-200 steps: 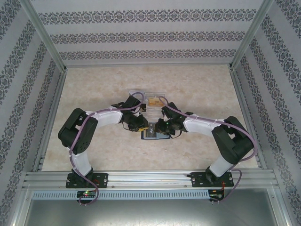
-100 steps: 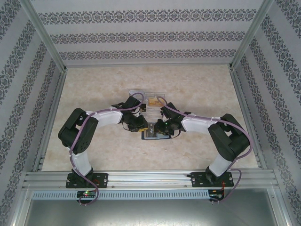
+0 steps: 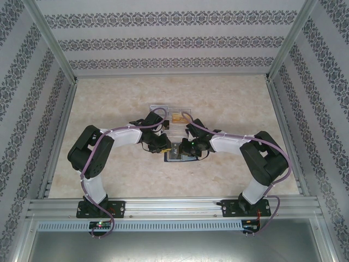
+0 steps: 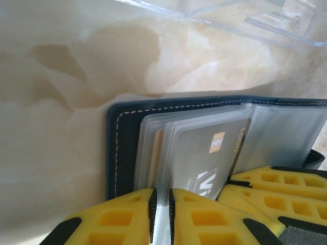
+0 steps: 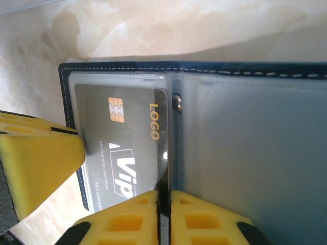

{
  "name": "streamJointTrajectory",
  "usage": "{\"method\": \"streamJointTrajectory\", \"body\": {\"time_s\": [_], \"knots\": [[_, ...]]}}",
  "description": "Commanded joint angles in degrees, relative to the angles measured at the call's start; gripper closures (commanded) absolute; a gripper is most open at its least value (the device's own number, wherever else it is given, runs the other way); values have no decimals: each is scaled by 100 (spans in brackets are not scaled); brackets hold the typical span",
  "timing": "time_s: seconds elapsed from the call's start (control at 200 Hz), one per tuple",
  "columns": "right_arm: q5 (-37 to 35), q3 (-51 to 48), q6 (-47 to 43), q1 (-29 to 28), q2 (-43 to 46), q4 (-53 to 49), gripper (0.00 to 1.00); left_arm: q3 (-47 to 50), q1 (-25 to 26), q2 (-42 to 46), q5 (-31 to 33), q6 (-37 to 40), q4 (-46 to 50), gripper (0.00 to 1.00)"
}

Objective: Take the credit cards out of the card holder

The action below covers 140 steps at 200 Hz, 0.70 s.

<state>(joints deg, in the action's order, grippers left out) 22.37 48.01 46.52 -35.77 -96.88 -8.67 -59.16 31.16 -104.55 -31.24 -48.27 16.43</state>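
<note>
clear sleeves (image 4: 149, 148) blur the dark card (image 5: 127, 148) — left tool (image 4: 160, 214) and right tool (image 5: 164, 205) each pinch one.

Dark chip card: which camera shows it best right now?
Right wrist: the dark chip card faces the lens, print readable, inside its clear sleeve. Left wrist shows it slanted behind sleeves. Top external: too small to tell.

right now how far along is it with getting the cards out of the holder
Done: the card holder lies open on the table. In hand: the left hand is shut on a clear sleeve, and the right hand pinches the edge of the dark card's sleeve. Left: that card sits fully inside its sleeve, so sliding it out, and any others, remains.
</note>
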Motion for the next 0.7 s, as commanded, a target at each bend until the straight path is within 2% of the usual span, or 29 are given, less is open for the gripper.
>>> {"method": "streamJointTrajectory", "body": {"time_s": [0.0, 0.175, 0.275, 0.4, 0.694], "knots": [[43, 18, -73, -24, 73, 174, 91, 176, 92, -207, 95, -16, 149, 82], [-174, -188, -103, 25, 415, 174, 96, 133, 93, -161, 153, -3, 206, 81], [-267, -330, -116, 88, 562, 172, 97, 74, 92, -138, 217, 82, 319, 76], [-324, -447, -126, 153, 615, 177, 97, -23, 97, -118, 272, 175, 449, 75], [-385, -529, -108, 160, 574, 177, 97, -325, 92, 305, 197, 380, 595, 78]]}}
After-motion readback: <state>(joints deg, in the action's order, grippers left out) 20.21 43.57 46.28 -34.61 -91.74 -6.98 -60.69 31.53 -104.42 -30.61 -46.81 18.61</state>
